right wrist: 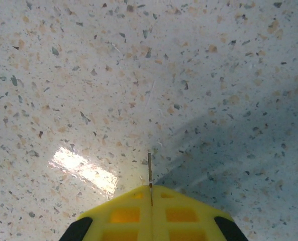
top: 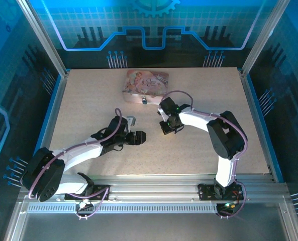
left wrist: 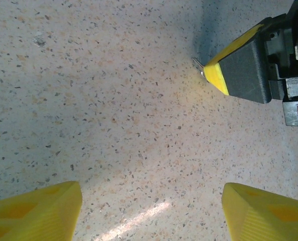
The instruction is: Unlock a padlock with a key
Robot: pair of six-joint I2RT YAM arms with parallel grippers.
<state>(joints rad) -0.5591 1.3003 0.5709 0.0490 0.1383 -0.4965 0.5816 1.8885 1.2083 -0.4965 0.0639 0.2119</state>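
The thin dark key (right wrist: 150, 169) sticks out edge-on from between the yellow fingers of my right gripper (right wrist: 151, 195), which is shut on it just above the speckled tabletop. In the left wrist view that same key (left wrist: 198, 65) pokes from the right gripper (left wrist: 215, 75) at the upper right. My left gripper (left wrist: 151, 216) is open, its yellow fingertips (left wrist: 35, 213) wide apart over bare table. From above, the tiny bluish padlock (top: 144, 101) hangs at the front of the pink tin (top: 144, 83), beyond the right gripper (top: 167, 130). The left gripper (top: 140, 137) sits just to its left.
The speckled table (top: 88, 100) is bounded by a metal frame and blue panels on all sides. Both arms reach in from the near rail (top: 154, 193) and bend toward the table's middle.
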